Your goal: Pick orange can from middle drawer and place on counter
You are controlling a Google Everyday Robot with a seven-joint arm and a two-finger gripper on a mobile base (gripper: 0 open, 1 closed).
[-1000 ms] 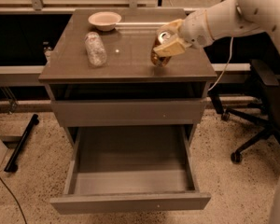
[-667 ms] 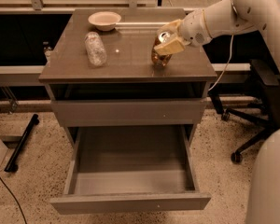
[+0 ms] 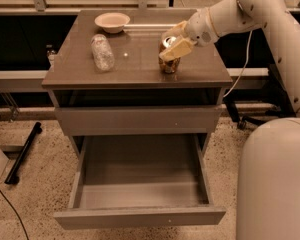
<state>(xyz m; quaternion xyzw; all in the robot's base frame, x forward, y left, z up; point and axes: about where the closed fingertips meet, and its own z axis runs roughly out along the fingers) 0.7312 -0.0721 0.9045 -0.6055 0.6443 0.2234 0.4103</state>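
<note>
While the pincer opens around the orange can standing on the tabletop, the placing step looks nearly finished, so next it should lift clear.

Cannot see all of the orange can's upper side, partly covered by the gripper near the right edge of the counter. Cannot read its side marks. Back of middle drawer hidden under shallower drawer front. Arm cut off top and right.
</note>
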